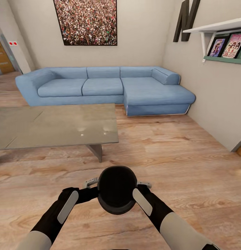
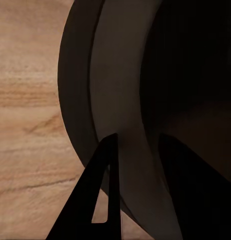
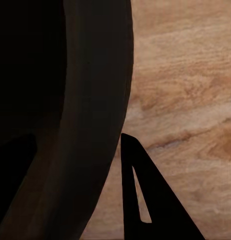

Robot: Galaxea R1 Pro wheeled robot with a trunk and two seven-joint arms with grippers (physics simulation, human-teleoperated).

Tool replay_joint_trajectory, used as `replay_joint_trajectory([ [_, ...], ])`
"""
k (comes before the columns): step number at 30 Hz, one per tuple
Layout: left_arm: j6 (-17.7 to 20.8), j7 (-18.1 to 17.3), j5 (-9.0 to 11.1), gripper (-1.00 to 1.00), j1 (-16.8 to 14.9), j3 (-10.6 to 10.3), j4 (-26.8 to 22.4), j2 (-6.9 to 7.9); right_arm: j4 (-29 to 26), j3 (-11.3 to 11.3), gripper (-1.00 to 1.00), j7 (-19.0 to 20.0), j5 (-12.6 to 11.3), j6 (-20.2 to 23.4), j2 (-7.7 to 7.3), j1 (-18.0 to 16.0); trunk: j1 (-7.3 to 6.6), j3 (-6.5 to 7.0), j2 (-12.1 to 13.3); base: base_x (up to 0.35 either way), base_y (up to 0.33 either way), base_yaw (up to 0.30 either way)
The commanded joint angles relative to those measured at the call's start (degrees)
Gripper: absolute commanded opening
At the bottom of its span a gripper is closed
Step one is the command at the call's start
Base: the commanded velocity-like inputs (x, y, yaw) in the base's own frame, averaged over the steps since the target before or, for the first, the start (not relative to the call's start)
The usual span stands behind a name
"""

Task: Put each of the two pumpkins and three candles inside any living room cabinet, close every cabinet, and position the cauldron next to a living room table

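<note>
Left hand (image 1: pixel 88 189), right hand (image 1: pixel 143 189) clamp cauldron (image 1: pixel 117 189) rim — table (image 1: pixel 57 125) corner near.

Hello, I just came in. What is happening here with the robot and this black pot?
The robot holds the black cauldron between both arms, above the wooden floor. The left gripper and the right gripper each straddle the rim, one finger inside and one outside. The coffee table stands ahead to the left, apart from the cauldron, with the blue sofa behind it. The cauldron is not yet set down next to the table.
</note>
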Motion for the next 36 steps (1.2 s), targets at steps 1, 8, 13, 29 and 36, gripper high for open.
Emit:
replay_joint_trajectory([
  [1,0.25,0.45,-1.24,-1.00,-0.04,-0.16,0.02,0.11,-0.72,0.84,-1.00,-0.50,-1.42,-0.57,-0.02,-0.08,0.00,-0.05,-0.03,0.203,0.138,0.049],
  [8,0.25,0.44,-1.19,-1.00,-0.03,-0.16,0.05,0.11,-0.72,0.84,-1.00,-0.50,-1.42,-0.58,-0.02,-0.08,0.00,-0.05,-0.03,0.254,0.157,0.008],
  [13,0.25,0.44,-1.16,-1.00,-0.01,-0.16,0.03,0.18,-0.72,0.84,-1.00,-0.50,-1.42,-0.58,-0.02,-0.08,0.00,-0.05,-0.03,0.265,0.183,0.000],
  [29,0.25,0.44,-1.16,-1.00,-0.02,-0.16,0.02,0.20,-0.77,0.84,-1.00,-0.50,-1.42,-0.58,-0.02,-0.08,0.00,0.07,-0.03,0.116,0.236,0.073],
  [36,0.25,0.44,-1.22,-1.00,-0.02,-0.16,0.03,0.15,-0.72,0.84,-1.00,-0.50,-1.42,-0.57,-0.02,-0.08,0.00,0.07,-0.03,0.036,0.108,0.005],
])
